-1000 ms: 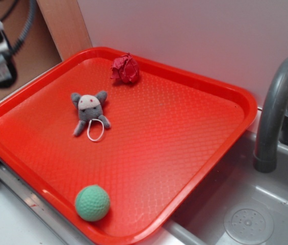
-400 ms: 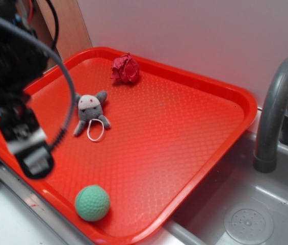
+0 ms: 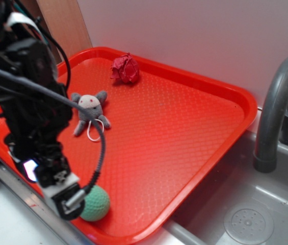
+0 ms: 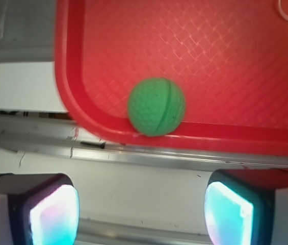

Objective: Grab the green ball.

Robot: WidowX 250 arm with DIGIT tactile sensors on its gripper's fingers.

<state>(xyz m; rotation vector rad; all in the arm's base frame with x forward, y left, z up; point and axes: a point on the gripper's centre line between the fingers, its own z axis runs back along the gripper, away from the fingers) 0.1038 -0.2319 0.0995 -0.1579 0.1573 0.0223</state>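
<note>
The green ball [image 3: 96,203] is a small mint-green dimpled ball in the near corner of the red tray [image 3: 184,148], against its front rim. In the wrist view the ball [image 4: 156,106] sits just inside the tray's rim [image 4: 67,76]. My gripper [image 3: 67,198] hovers just left of the ball, above the tray's front edge, partly covering the ball. In the wrist view the gripper [image 4: 141,212] is open and empty, its fingertips [image 4: 54,214] wide apart over the grey counter, the ball ahead of them.
A grey plush mouse with a white loop [image 3: 89,112] lies at the tray's left middle. A dark red wrinkly wad [image 3: 126,69] sits at the far edge. A grey faucet [image 3: 276,112] and sink [image 3: 248,222] are at the right.
The arm has swung in from the upper left and come down toward the near corner, so the gripper now sits beside the green ball. The ball, mouse and wad have not moved.
</note>
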